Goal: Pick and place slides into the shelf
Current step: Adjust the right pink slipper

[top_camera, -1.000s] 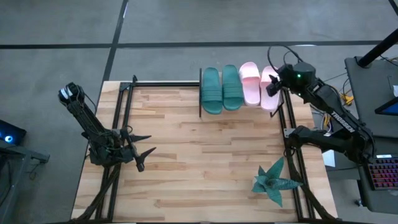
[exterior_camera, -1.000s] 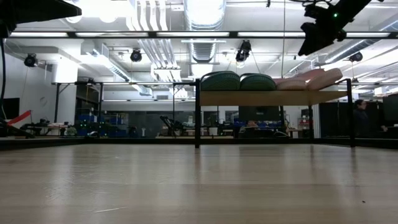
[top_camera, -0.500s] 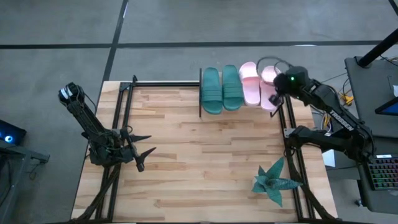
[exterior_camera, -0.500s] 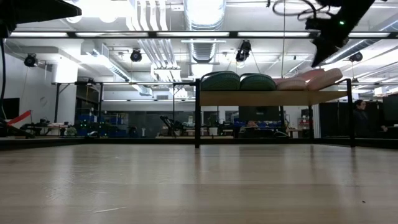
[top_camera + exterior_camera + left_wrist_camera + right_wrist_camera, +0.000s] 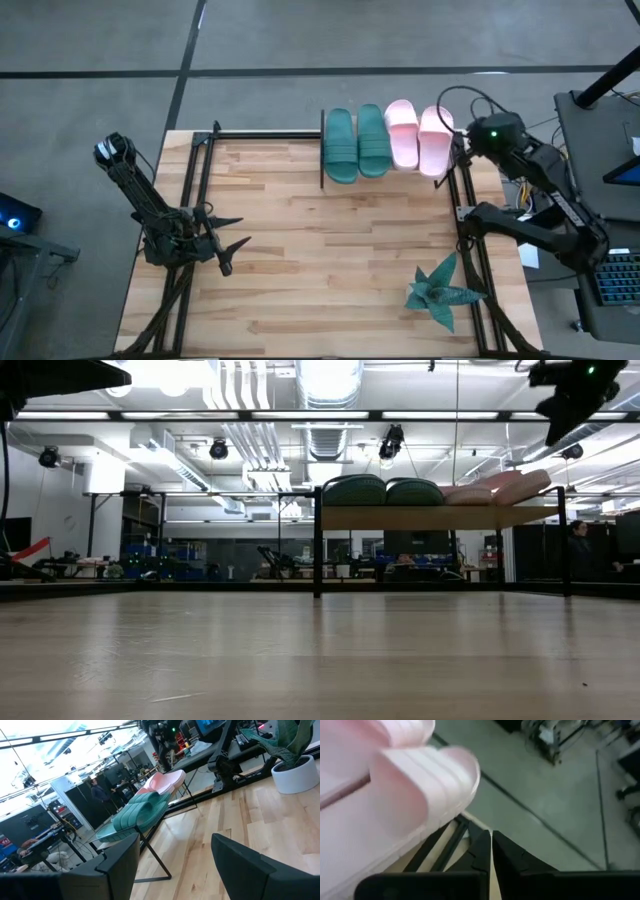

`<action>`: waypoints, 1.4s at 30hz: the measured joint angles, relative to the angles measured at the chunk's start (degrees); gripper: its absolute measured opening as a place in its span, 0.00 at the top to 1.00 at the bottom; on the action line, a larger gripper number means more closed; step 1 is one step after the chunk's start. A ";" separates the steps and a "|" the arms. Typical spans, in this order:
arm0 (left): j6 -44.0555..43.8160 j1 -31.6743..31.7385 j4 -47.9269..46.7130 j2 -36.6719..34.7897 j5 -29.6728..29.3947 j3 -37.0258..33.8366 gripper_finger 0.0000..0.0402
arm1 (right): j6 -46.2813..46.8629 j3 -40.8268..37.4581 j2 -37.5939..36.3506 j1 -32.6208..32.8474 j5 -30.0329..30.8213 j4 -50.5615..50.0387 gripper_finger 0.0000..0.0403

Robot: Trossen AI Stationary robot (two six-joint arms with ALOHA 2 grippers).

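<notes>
Right gripper (image 5: pixel 491 851), clenched on nothing, hangs just beside the outermost pink slide (image 5: pixel 435 138) on the shelf (image 5: pixel 440 517), where all four slides lie side by side, so placing looks complete, though a return to that pink slide comes next.

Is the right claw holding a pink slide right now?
No, the right claw is shut on nothing, beside the pink slide.
</notes>
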 joint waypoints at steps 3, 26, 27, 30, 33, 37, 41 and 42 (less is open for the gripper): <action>-0.02 0.02 0.02 -0.02 0.00 0.00 0.43 | 3.68 -3.24 0.18 -0.02 -0.01 0.08 0.98; 0.00 0.02 -0.02 -0.01 0.00 0.00 0.43 | 13.68 -10.91 7.40 -1.29 6.42 16.85 0.98; 0.00 0.02 -0.03 -0.02 0.00 0.00 0.43 | 13.81 -10.91 7.33 -1.29 6.03 16.84 0.98; 0.00 0.00 -0.04 0.00 0.00 0.00 0.43 | 14.01 -10.93 7.29 -1.29 5.29 16.58 0.98; 0.02 0.02 -0.05 -0.02 0.00 0.00 0.43 | 15.36 -10.93 6.83 -1.29 3.05 16.24 0.98; 0.02 0.01 -0.03 -0.01 0.00 0.00 0.43 | 17.14 -10.96 6.33 -1.27 0.08 16.26 0.98; 0.02 0.02 -0.05 -0.01 0.00 0.00 0.43 | 19.05 -10.96 6.23 -1.30 -1.97 16.26 0.98; 0.02 0.00 -0.03 -0.02 0.00 0.00 0.43 | 19.21 -10.96 6.19 -1.29 -2.34 16.21 0.98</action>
